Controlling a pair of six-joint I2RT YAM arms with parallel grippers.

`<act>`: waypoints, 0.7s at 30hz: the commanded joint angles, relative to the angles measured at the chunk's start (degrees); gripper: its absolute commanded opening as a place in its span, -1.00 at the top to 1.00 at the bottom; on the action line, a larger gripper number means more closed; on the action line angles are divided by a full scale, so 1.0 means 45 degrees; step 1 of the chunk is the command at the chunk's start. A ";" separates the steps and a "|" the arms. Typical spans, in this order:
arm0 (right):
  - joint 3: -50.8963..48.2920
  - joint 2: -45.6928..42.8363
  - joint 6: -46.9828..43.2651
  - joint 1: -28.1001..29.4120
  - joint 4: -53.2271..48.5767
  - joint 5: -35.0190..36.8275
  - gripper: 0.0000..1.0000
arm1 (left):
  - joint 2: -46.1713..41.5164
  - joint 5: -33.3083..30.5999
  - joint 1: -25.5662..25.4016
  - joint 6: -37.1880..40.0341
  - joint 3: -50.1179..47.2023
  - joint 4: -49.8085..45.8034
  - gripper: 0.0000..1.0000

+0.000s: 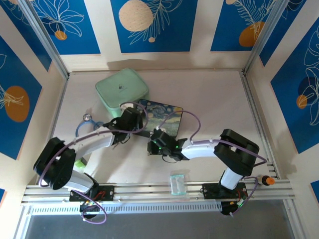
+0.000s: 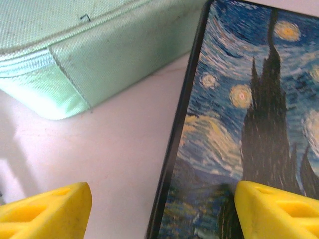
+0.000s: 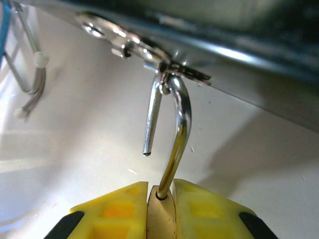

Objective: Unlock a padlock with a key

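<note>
My right gripper (image 3: pixel 160 191) is shut on the brass body of the padlock (image 3: pixel 160 221), yellow fingers pressed against both of its flat sides. The padlock's silver shackle (image 3: pixel 180 119) stands open: one leg ends free in the air, and its bend is hooked through the silver clasp (image 3: pixel 124 42) on the front of the painted box (image 1: pixel 167 117). From above, the right gripper (image 1: pixel 157 144) sits at the box's near edge. My left gripper (image 2: pixel 164 209) is open, straddling the box's (image 2: pixel 249 124) left edge, one finger over the table and one over the lid. The key is out of view.
A mint-green zip case (image 1: pixel 122 88) lies just behind the box, close to the left gripper (image 1: pixel 130 119). A clear plastic packet (image 1: pixel 177 183) rests by the near rail. A blue stethoscope lies on the table to the left.
</note>
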 commanded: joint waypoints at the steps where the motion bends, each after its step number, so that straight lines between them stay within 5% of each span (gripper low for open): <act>1: -0.1294 -0.0254 0.0638 -0.0494 -0.0121 -0.1945 0.69 | -0.1041 -0.0018 -0.0437 0.0216 -0.0202 -0.0808 -0.54; 8: -0.2856 -0.1317 -0.0157 -0.1533 0.0116 -0.3824 0.73 | -0.1887 0.0076 -0.1510 0.3306 0.0284 -0.0942 -0.73; 16: -0.4066 -0.2370 -0.1150 -0.2953 -0.0380 -0.5439 0.72 | -0.0070 0.2709 -0.2368 0.9056 0.1885 -0.1357 -0.82; 21: -0.4622 -0.3329 -0.1723 -0.4130 -0.1007 -0.6085 0.72 | 0.1102 0.2857 -0.2590 1.1398 0.2584 -0.1903 -0.87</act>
